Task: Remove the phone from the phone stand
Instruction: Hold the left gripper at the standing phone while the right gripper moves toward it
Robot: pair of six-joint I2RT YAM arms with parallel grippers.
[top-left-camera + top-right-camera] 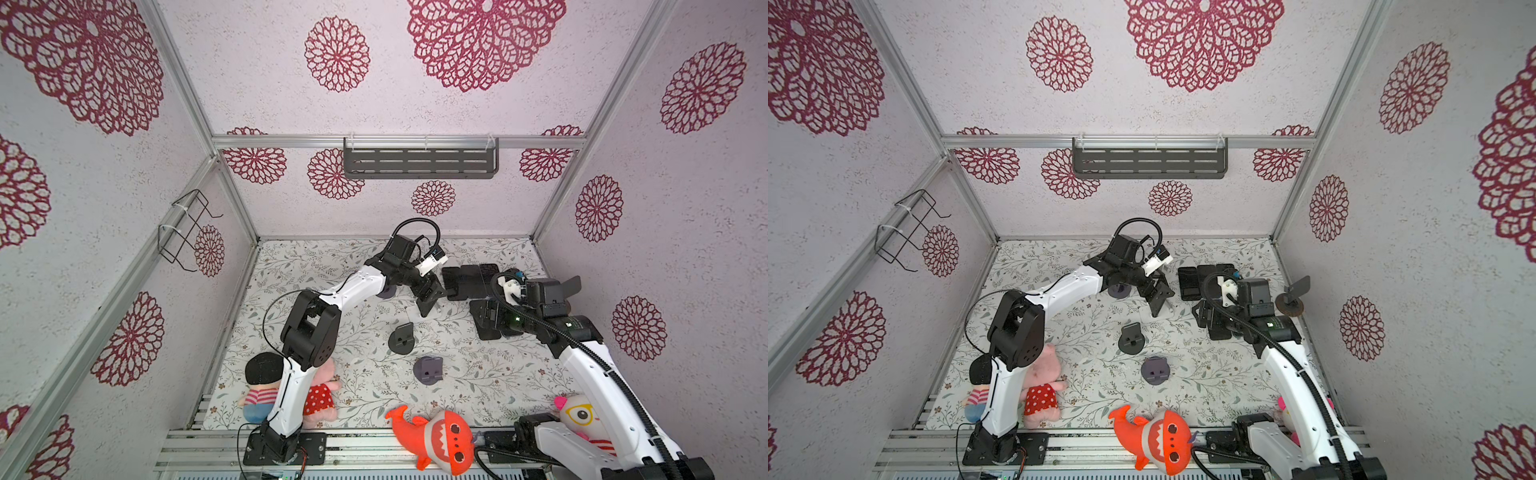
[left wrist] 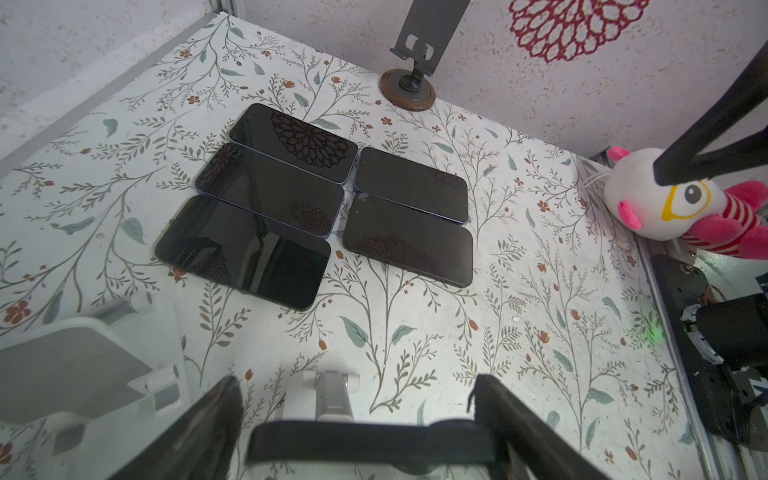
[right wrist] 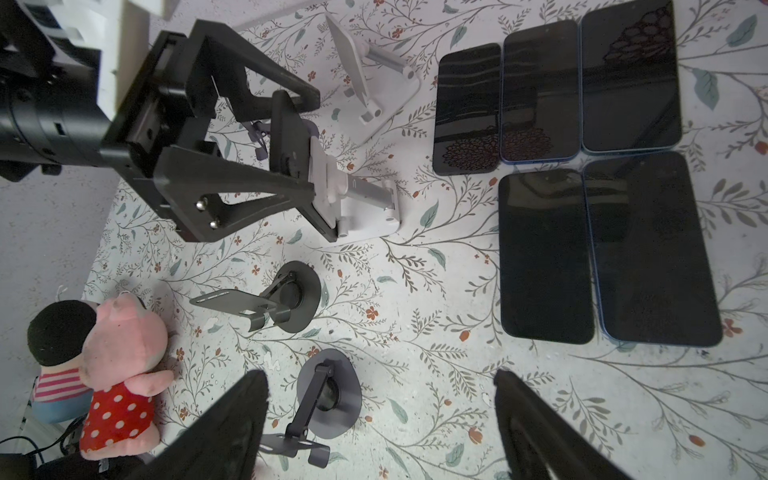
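The phone (image 3: pixel 286 137), a dark slab, leans on a white folding phone stand (image 3: pixel 365 208) near the back middle of the table. My left gripper (image 3: pixel 318 166) straddles it, one finger against each side edge, and the phone still rests on the stand. In the left wrist view the phone (image 2: pixel 365 440) shows as a dark band spanning the gap between the fingers of the left gripper (image 2: pixel 357 380), with the stand's hinge (image 2: pixel 332 399) beyond it. In both top views the left gripper (image 1: pixel 432 297) (image 1: pixel 1158 297) hides part of the phone. My right gripper (image 3: pixel 380 374) hangs open and empty above the table.
Several dark phones (image 2: pixel 266 195) (image 3: pixel 544 253) lie flat at the back right. A second white stand (image 3: pixel 365 79) stands empty behind. Round-based dark stands (image 1: pixel 401 338) (image 1: pixel 428 370) sit mid-table, and a wooden-based one (image 2: pixel 407 89) by the right wall. Plush toys (image 1: pixel 436 436) (image 1: pixel 320 395) line the front edge.
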